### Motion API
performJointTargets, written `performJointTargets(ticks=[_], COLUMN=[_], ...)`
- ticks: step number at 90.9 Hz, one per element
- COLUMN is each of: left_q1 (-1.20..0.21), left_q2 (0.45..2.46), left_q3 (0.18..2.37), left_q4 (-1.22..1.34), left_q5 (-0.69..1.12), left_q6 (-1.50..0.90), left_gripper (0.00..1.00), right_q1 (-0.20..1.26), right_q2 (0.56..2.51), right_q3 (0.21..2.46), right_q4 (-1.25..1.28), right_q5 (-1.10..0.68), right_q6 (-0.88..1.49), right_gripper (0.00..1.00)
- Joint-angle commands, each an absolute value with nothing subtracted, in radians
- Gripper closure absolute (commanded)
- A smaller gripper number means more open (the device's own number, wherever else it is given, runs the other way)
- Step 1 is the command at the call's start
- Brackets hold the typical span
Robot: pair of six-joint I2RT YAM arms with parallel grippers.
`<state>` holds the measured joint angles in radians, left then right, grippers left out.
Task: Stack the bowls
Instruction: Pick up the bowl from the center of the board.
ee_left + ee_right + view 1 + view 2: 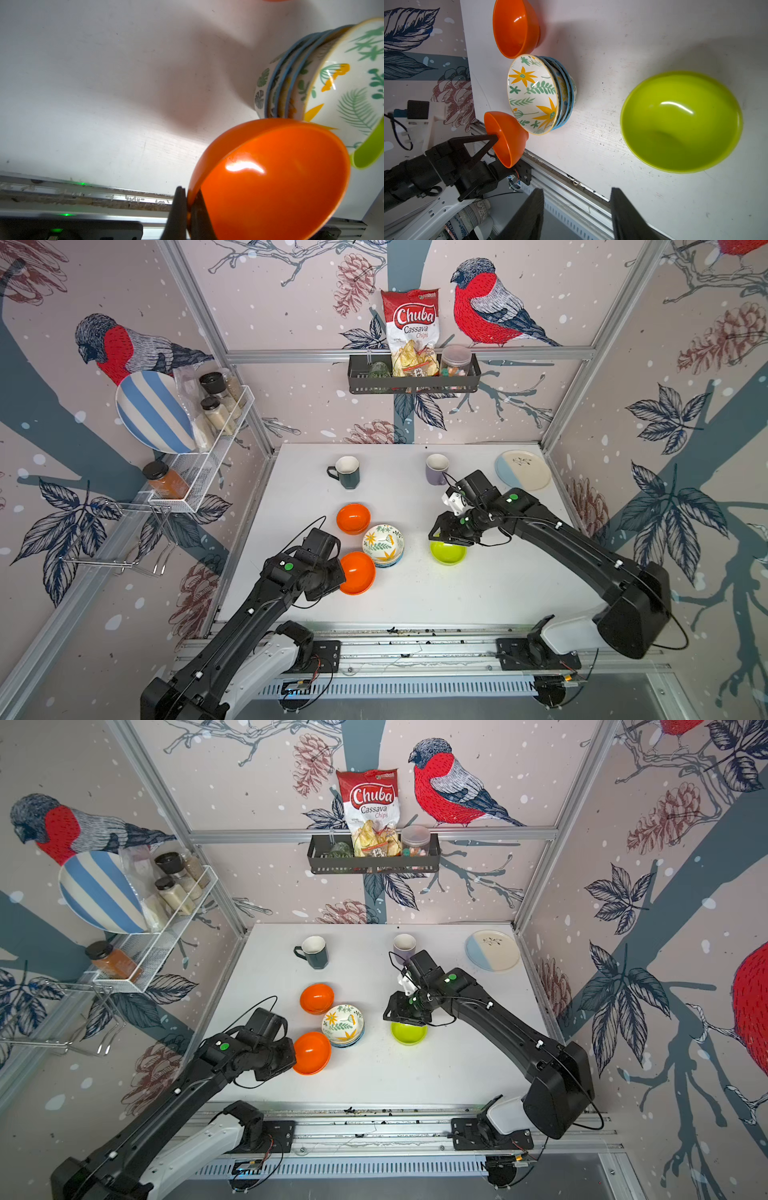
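My left gripper (187,192) is shut on the rim of a glossy orange bowl (357,572), one finger inside and one outside. The bowl hangs tilted close beside a stack of patterned bowls (382,545); the top one is white with yellow flowers (532,93). A second orange bowl (353,517) sits just behind the stack. A lime green bowl (448,554) rests alone to the right. Over it my right gripper (576,189) hovers open, with nothing between its fingers.
Two mugs, dark green (347,471) and lilac (436,468), stand at the back of the white table. A flat cream-and-blue plate (522,470) lies in the back right corner. A metal rail (415,645) runs along the front edge. Racks hang on the walls.
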<state>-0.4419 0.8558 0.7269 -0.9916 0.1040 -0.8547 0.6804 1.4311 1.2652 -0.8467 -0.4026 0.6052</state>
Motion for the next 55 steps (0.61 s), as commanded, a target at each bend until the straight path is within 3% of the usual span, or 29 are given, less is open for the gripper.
performJointTargets(ticks=[1,20,55], left_q1=[-0.443,-0.445,-0.534], left_q2=[0.855,0.899,1.234], left_q3=[0.804,0.995,1.276], left_q4=[-1.142,-1.213,-1.154], left_q5=[0.100,0.108,0.182], left_q6=[-0.768,-0.633,-0.556], left_gripper=[1.00,1.00,1.00], right_q1=[0.684,0.701,0.819], right_q2=[1.424,1.442,1.521], right_q3=[1.283,1.363,1.554], right_q4=[-0.863,-0.922,-1.021], right_q5=[-0.397,-0.369,-0.297], right_q6=[0.609,0.587,0.567], right_gripper=[0.46,0.46,0.46])
